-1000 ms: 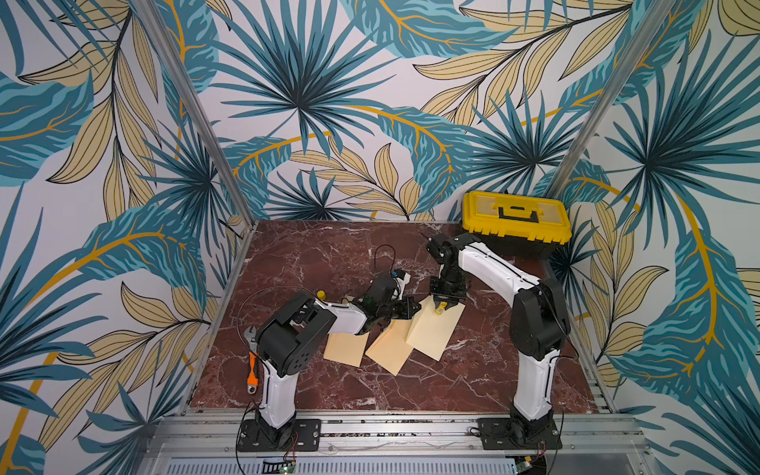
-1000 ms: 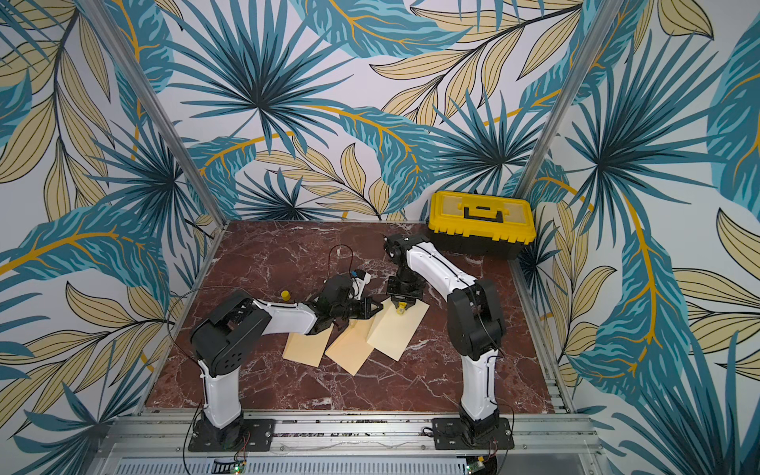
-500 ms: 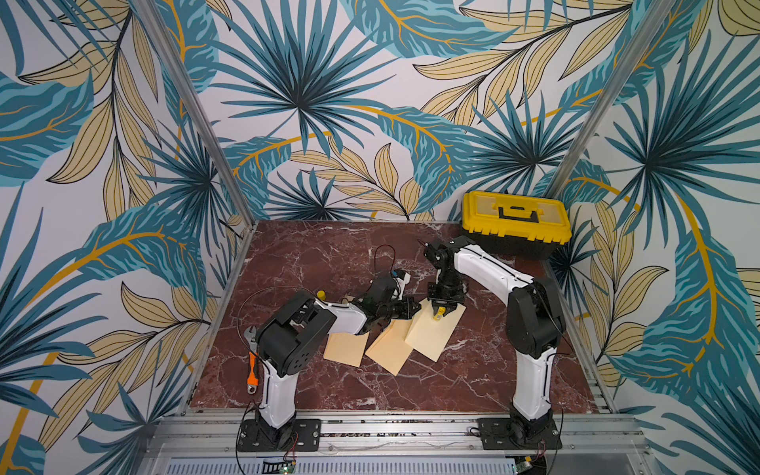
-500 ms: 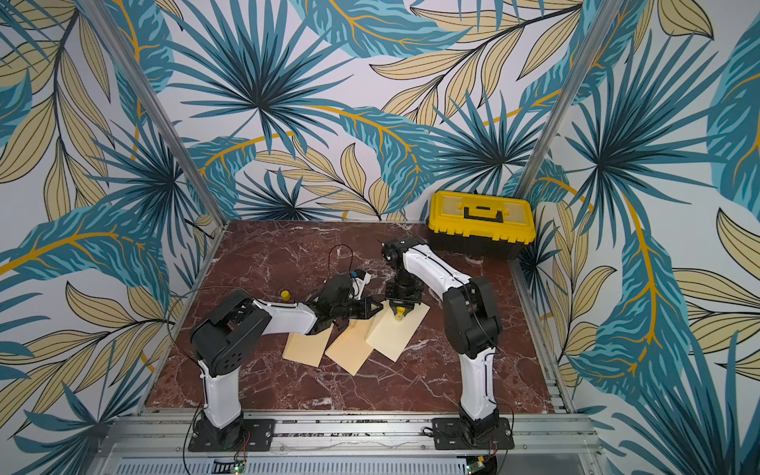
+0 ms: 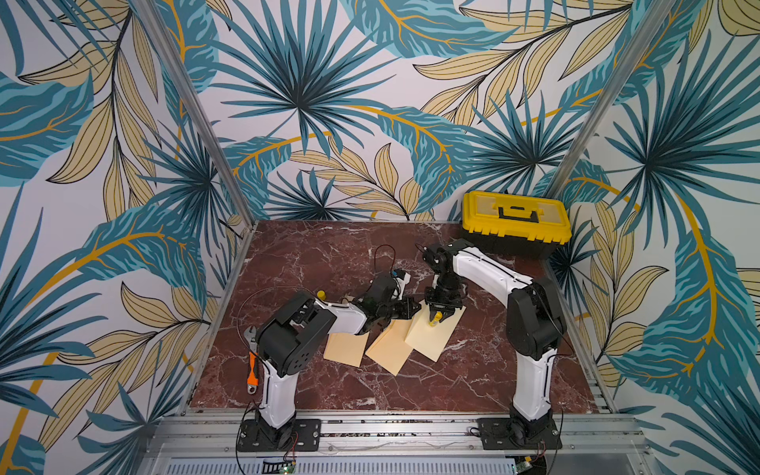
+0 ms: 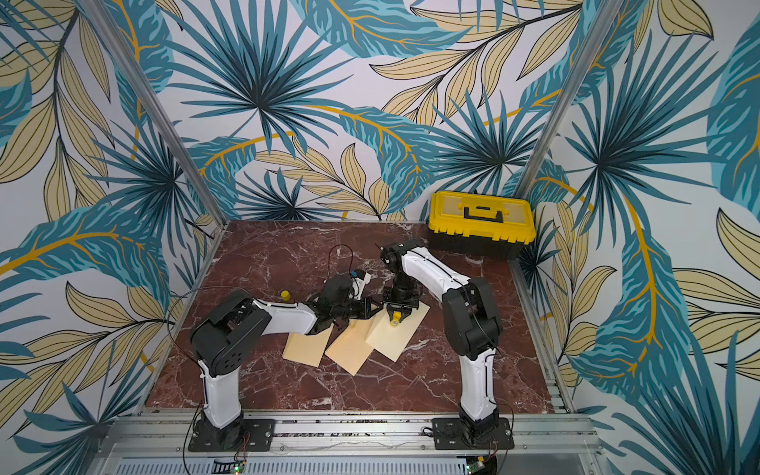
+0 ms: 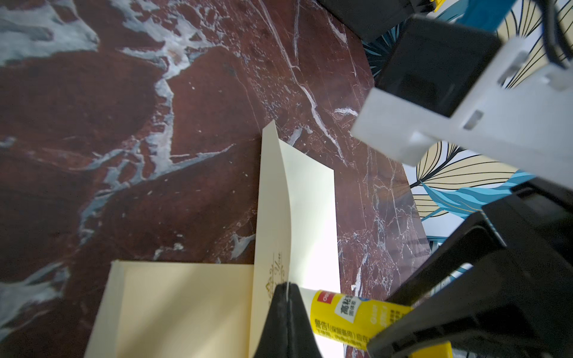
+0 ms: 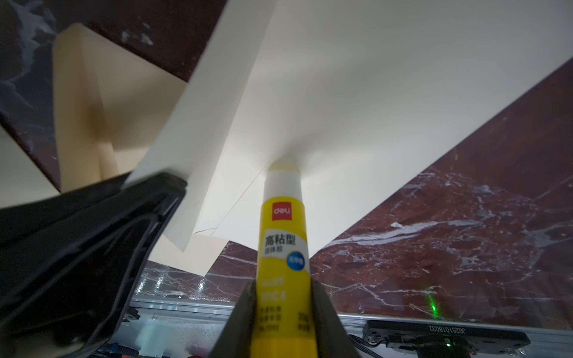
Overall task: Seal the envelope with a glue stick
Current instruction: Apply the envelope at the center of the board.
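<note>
Glue stick [image 8: 283, 248] presses tip-first onto the envelope [image 8: 372, 108]; the right end effector [image 8: 282, 291] is clamped on its barrel. Left end effector [image 7: 286, 297] is pinched together on the raised flap [image 7: 273, 192].

Marble [image 5: 370, 395] before the envelopes [image 5: 388, 349] lies open; a toolbox [image 5: 516, 220] blocks the far right corner, seemingly a wrench [image 5: 252, 370] the left edge.

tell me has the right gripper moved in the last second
Yes. The right gripper, holding the glue stick, has shifted toward the near table edge, away from the yellow toolbox.
</note>
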{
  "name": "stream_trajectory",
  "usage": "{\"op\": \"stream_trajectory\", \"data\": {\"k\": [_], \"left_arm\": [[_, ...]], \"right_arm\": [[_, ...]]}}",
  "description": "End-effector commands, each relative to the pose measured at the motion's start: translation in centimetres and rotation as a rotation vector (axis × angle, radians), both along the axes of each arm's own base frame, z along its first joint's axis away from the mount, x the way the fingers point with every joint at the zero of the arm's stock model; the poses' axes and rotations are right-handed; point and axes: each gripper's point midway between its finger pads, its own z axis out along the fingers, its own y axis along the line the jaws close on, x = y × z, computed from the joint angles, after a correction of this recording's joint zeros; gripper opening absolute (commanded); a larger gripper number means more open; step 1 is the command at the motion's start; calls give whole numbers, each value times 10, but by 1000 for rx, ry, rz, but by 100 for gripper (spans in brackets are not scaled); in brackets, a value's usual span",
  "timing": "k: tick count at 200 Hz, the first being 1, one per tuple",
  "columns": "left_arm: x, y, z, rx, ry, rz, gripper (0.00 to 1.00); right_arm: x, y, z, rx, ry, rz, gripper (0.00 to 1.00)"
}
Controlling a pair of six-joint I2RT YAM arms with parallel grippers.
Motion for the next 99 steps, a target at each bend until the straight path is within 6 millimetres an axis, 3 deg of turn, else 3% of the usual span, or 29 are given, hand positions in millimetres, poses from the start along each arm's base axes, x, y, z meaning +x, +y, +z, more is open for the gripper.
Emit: {"op": "stream_trajectory", "data": {"k": [1,67,99], "left_arm": [[-4,5,-5,10,3,-8,4],[-4,6,-5,14,2,-6,3],[-4,5,-5,14,1,-7,3]], "right_arm": [[1,-19,-10,-129,6,28,0],[25,-16,-5,-141,-64,21,0],[20,-3,-10,-69,-32,17,0]]}}
